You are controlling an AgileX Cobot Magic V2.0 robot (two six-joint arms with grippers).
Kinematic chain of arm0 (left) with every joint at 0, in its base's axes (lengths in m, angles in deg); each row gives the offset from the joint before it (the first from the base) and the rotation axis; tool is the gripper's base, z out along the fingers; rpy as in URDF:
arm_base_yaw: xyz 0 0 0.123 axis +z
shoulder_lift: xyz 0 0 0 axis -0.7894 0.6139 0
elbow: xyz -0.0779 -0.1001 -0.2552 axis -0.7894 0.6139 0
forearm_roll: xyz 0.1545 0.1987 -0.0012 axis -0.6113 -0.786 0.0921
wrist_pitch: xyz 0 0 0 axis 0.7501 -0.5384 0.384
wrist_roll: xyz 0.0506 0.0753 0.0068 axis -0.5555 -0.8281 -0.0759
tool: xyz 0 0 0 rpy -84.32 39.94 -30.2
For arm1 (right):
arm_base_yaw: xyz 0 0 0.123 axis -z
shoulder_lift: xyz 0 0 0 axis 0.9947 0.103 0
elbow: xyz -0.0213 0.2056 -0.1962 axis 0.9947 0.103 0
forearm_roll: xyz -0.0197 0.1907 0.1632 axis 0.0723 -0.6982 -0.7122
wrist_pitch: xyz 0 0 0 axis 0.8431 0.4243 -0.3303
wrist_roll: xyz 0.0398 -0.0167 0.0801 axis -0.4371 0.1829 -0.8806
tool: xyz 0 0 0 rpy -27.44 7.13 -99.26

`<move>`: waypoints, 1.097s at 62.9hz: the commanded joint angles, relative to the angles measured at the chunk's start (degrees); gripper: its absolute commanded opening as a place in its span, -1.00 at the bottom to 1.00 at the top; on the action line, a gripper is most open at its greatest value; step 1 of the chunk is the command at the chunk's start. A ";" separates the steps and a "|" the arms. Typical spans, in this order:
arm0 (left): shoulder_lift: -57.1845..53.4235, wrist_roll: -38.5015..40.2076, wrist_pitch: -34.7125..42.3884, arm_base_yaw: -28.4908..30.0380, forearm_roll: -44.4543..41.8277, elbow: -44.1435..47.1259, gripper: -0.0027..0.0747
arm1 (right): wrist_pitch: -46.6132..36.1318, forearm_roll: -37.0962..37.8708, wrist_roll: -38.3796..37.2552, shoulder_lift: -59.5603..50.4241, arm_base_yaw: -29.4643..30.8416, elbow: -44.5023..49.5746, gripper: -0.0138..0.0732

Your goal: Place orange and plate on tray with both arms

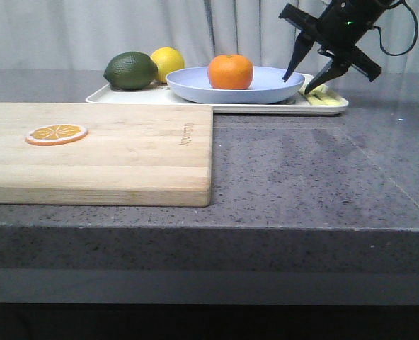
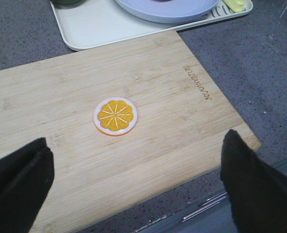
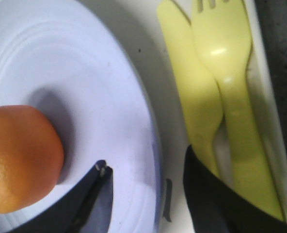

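Observation:
The orange (image 1: 231,71) sits in the lavender-blue plate (image 1: 266,88), and the plate rests on the cream-white tray (image 1: 220,106) at the back of the table. My right gripper (image 1: 299,79) is open just above the plate's right rim, one finger over the plate, the other over the tray. In the right wrist view the orange (image 3: 20,158), plate (image 3: 100,111) and tray (image 3: 175,160) show with the rim between the fingers (image 3: 144,182). My left gripper (image 2: 134,184) is open and empty above the wooden cutting board (image 2: 158,121); it is out of the front view.
A dark green avocado (image 1: 130,70) and a yellow lemon (image 1: 168,62) lie on the tray's left part. A yellow plastic fork (image 3: 231,87) and knife (image 3: 192,82) lie on its right end. An orange slice disc (image 1: 56,133) lies on the cutting board (image 1: 124,152).

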 commanded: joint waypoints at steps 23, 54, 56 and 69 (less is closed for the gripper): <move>-0.25 0.01 3.79 0.04 0.14 -1.49 0.81 | 5.70 9.55 20.64 -19.34 -1.05 -1.50 0.27; -0.25 0.01 3.79 0.04 0.14 -1.49 0.81 | -4.52 19.93 24.15 -52.35 -2.97 30.46 0.27; -0.25 0.01 3.79 0.04 0.14 -1.49 0.81 | -5.39 20.18 24.15 -54.52 -2.97 32.94 0.27; -0.25 0.01 3.79 0.04 0.14 -1.49 0.81 | -9.40 22.00 24.15 -69.66 -2.97 49.79 0.27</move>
